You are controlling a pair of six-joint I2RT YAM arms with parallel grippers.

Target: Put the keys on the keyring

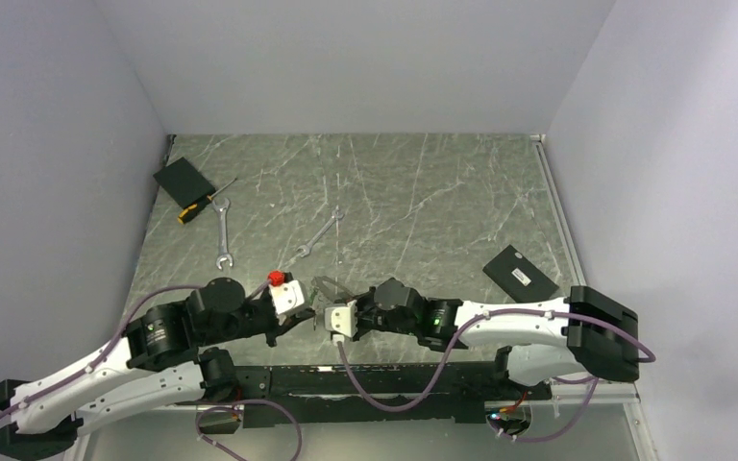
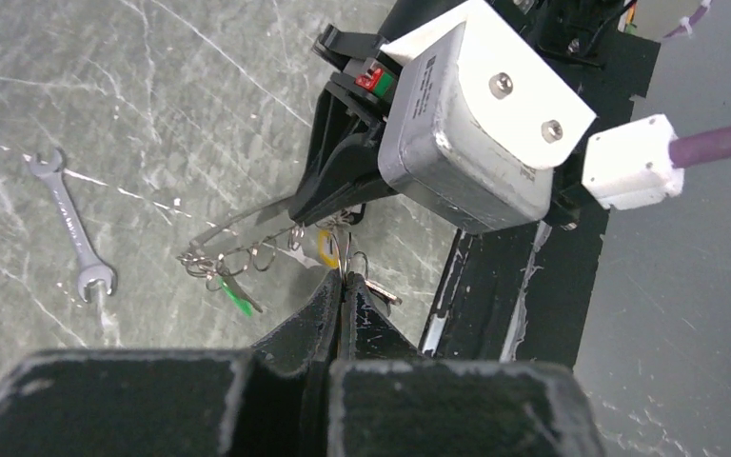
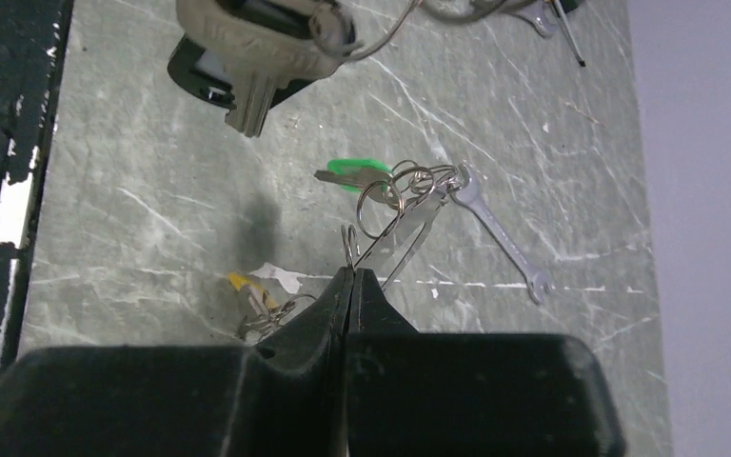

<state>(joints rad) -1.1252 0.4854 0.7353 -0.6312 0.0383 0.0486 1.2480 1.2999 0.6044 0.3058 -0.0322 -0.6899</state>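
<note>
Soft, even overhead light with faint shadows on the table [image 2: 152,95]; wrist views are sharp farther out, while their own near fingers [image 3: 276,381] look dark and blurred

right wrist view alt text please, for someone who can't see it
The right gripper, jaws shut, pinches a thin wire of the keyring, whose small rings bunch next to a green-headed key. A yellow-headed key lies by the fingers on the grey marbled table, with a silver spanner farther off.
</note>
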